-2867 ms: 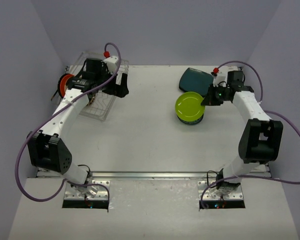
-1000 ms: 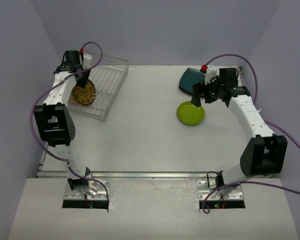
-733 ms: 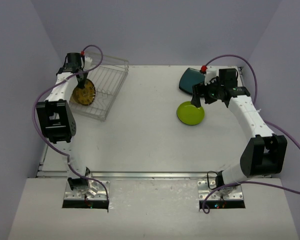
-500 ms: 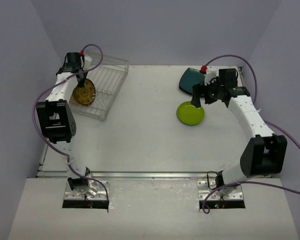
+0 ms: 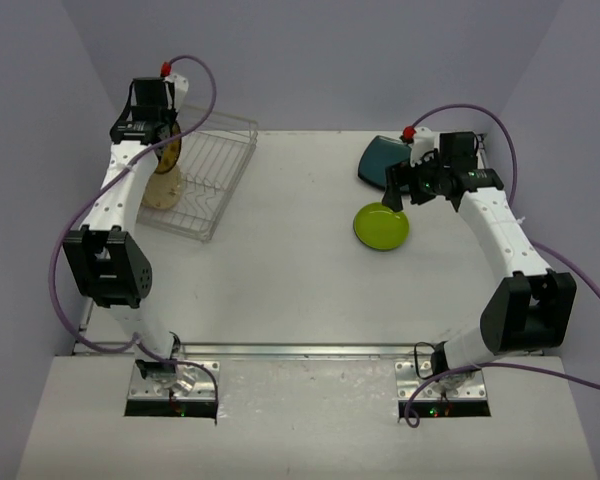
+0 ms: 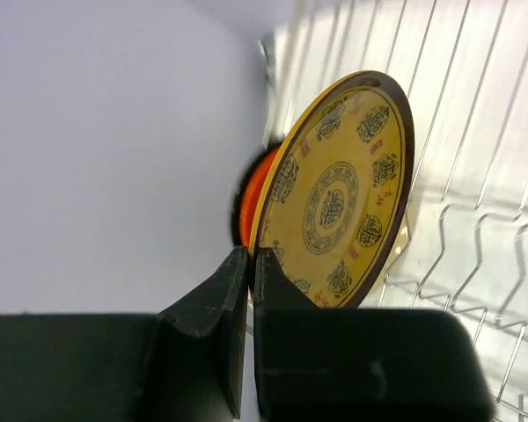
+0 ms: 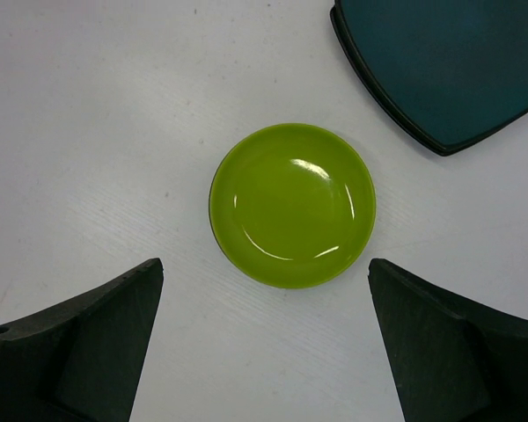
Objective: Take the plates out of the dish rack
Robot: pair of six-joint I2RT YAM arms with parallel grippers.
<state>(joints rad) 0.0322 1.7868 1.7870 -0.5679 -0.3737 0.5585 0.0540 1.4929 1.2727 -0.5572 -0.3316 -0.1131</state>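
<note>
Table is carrying everything. The dish rack is sitting in the upper left of the top view, and the unloaded plates are going to the upper right, so each arm is working its own side.

The dark teal plate is lying flat at the upper right, already out. The lime green plate is lying flat just below it, close but apart. There's a dark sliver along its lower-left rim, and I can't tell if that's shadow or another plate underneath.

The yellow patterned plate is being lifted by the left pincer out of the rack's left end, face toward the wrist camera. The orange plate is standing right behind it, mostly hidden.

The left pincer is clamping fully closed on the yellow plate's upper rim, one finger on each face. Judging by that, an edge pinch was the only way in while the plate was upright between the wires, and the pull should be going straight up so it isn't dragging the orange one.

The right pincer is hanging wide open over the lime plate, holding nothing. It's likely parked clear after a drop-off.
</note>
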